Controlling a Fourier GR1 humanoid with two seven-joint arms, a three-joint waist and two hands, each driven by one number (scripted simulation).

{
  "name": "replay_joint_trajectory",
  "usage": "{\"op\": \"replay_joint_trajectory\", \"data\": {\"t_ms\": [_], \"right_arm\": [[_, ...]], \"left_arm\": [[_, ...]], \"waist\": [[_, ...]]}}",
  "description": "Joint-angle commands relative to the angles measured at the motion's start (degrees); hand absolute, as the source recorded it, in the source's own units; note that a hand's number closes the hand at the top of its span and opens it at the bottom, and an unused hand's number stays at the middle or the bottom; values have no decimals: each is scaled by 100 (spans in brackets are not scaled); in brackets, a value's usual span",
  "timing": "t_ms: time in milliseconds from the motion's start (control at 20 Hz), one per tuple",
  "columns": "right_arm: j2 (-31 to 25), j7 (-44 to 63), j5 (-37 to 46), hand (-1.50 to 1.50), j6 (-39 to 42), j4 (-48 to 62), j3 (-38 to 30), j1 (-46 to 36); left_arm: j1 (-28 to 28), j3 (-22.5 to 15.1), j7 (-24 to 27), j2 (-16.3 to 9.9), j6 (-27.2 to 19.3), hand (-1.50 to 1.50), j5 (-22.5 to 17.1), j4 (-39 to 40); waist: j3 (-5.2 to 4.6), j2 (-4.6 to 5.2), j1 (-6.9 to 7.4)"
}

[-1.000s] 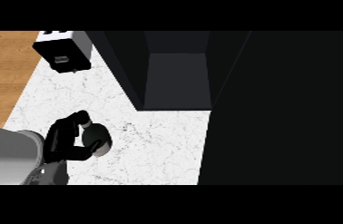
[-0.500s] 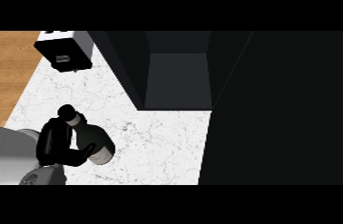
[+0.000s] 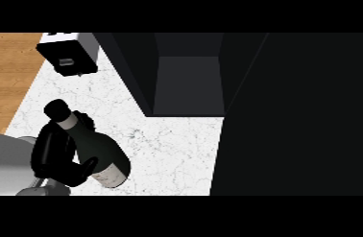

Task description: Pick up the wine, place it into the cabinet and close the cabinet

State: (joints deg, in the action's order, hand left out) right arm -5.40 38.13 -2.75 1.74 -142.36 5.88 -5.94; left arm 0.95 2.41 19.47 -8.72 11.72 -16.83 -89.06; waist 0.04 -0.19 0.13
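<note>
Left robot hand (image 3: 58, 152) curled round wine bottle (image 3: 96, 147), bottle tilted above white desk (image 3: 170, 149); open cabinet (image 3: 188, 73) well apart.

Dark wine bottle (image 3: 92, 145) tilted beside open cabinet (image 3: 188, 73).

No readable text; wine bottle (image 3: 92, 147) label pale, its print too small.

I see my left hand (image 3: 58, 157) curled round the dark glass wine bottle (image 3: 96, 152), tilted over the white marble desk (image 3: 170, 154); the black open cabinet (image 3: 186, 85) looks apart from it.
</note>
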Motion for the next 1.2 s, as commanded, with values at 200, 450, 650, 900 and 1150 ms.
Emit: {"op": "replay_joint_trajectory", "data": {"t_ms": [200,450,650,900,1150], "right_arm": [[220,101,78,-150,-60,-541,363,339],[-74,333,-599,-150,64,-597,-318,13],[87,464,-376,-150,-106,-685,-63,61],[188,67,-88,-150,-3,-403,185,196],[104,-299,-398,-150,133,-56,-226,163]], "left_arm": [[51,-773,-1303,432,-673,150,376,-1312],[375,-1116,-1636,721,-860,150,502,-1457],[1041,-1948,-2142,863,-2012,150,544,-1513],[1686,-2350,-2155,869,-2839,150,576,-1108],[2552,-2728,-2153,871,-3727,150,600,-542]], "waist": [[-2,4,-24],[-2,10,-37],[-2,4,-82],[-3,15,-63],[0,25,-87]]}}
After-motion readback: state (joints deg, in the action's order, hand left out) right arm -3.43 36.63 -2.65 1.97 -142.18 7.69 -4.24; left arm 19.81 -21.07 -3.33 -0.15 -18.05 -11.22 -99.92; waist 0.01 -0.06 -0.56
